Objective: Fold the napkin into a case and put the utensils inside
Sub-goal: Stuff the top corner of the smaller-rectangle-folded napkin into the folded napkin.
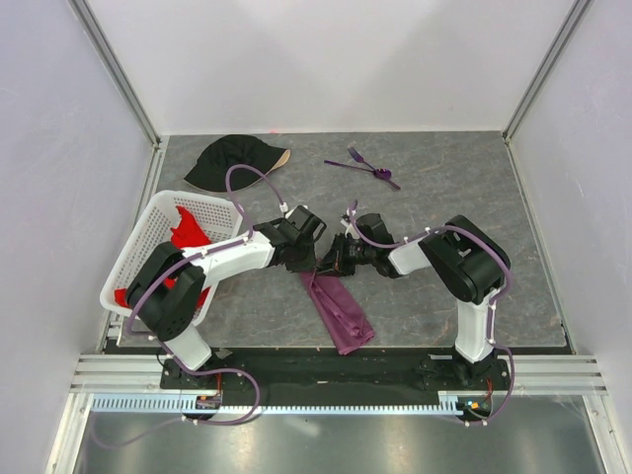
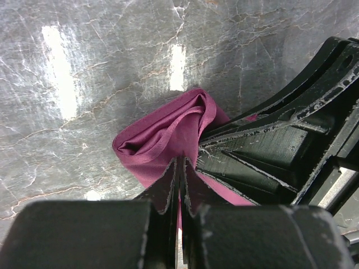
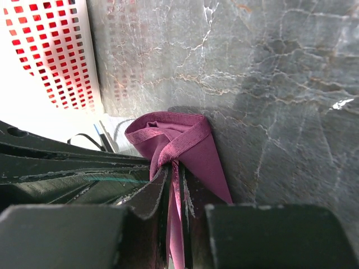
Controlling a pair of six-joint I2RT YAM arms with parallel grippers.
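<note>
The napkin [image 1: 341,311] lies on the grey marbled bench [image 1: 444,178] as a narrow, long folded strip, running from the middle of the bench slantwise toward the near edge, where its wider end fans out a little. Its far end is lifted into a bunch where the two arms meet. The left arm [image 1: 227,259] reaches in from the left and the right arm [image 1: 464,259] from the right, their tips almost touching over that end. In the left wrist view the left jaws are clenched on the plum cloth [image 2: 168,134], a thin line of it showing between the fingers [image 2: 165,188], with a rounded fold bulging out beyond them and the black body of the other arm just beside it. In the right wrist view the right jaws are likewise pinched tight on the cloth [image 3: 179,140], which loops over above the fingers [image 3: 151,193]. The utensils [image 1: 363,163], a fork among them, lie together at the far side of the bench, well apart from the napkin. A black cap [image 1: 232,163] sits at the far left, and a white lattice basket [image 1: 148,247] holding a red cloth [image 1: 186,232] stands at the left edge.
</note>
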